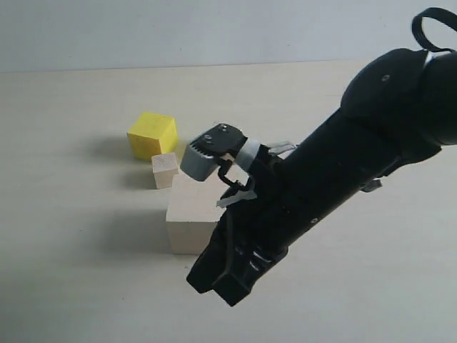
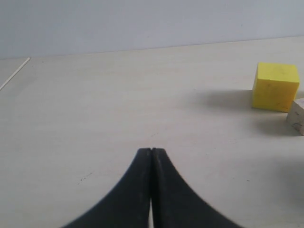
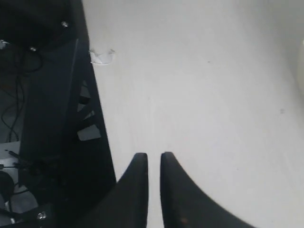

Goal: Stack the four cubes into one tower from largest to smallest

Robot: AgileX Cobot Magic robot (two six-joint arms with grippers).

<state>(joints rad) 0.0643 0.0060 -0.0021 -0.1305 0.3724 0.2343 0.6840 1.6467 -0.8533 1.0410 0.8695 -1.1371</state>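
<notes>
Right arm (image 1: pixel 314 186) is seen nearest the lens, slanted across the exterior view and covering part of the big pale wood cube (image 1: pixel 187 214). Right gripper (image 3: pixel 153 159): fingers nearly closed, slim gap, nothing held, bare surface (image 1: pixel 71 250) below. Left gripper (image 2: pixel 151 156): fingers pressed together, empty. Smaller pale wood cube (image 1: pixel 165 170) is set at the big cube's far left corner, yellow cube (image 1: pixel 152 134) just behind it; contact cannot be told. All three are resting on the surface, unstacked.
</notes>
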